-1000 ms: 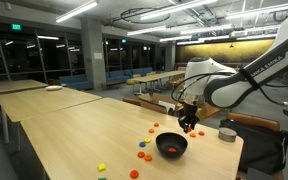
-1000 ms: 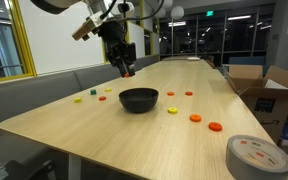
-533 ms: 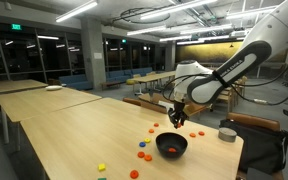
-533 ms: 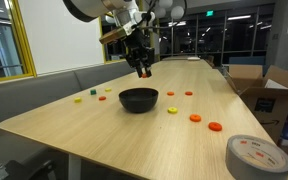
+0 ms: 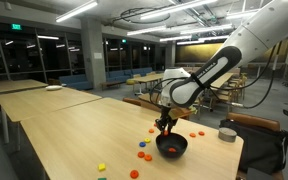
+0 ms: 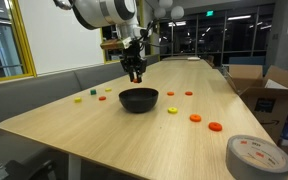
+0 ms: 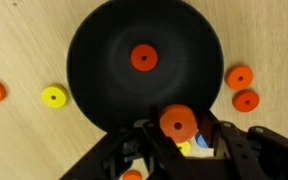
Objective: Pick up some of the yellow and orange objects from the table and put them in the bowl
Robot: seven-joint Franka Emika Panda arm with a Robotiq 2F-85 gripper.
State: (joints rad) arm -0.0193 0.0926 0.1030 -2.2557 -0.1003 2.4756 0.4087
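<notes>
Claw [image 6: 136, 76], clamped on an orange piece [image 7: 178, 122], has swung over the bowl [image 7: 94, 60]

The round black bowl [image 6: 139, 102] is sitting upright on the pale wooden tabletop [image 6: 94, 135], with one orange disc [image 7: 143, 57] lying flat inside it. A second orange disc [image 7: 178, 124] is hanging over the bowl's edge, pinched between the fingers [image 7: 227, 140]. A yellow piece [image 7: 53, 96] and two orange pieces [image 7: 240, 77] are lying just beside the bowl, on opposite sides.
</notes>
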